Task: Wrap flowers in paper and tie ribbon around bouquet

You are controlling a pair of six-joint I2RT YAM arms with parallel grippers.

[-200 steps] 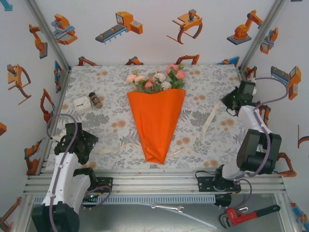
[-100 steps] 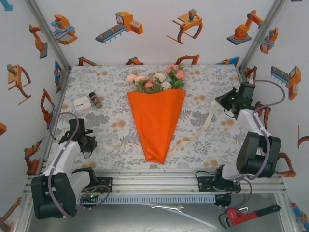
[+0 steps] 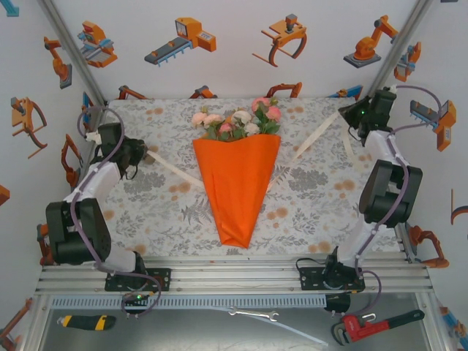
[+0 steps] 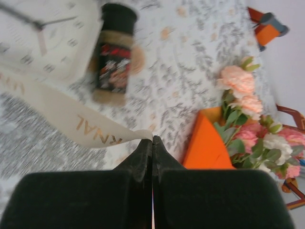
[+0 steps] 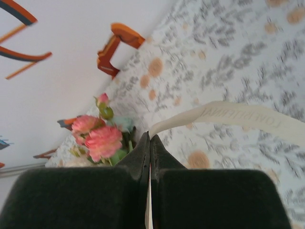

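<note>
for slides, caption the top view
Left fingers and right fingers hold the ribbon taut under the paper around the flowers

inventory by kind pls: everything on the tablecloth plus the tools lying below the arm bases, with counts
flowers, one bunch: 1
paper: 1
ribbon: 1
clock: 1
spice jar: 1
hand tools: 3 (spanner, pipe wrench, utility knife)
total: 8
</note>
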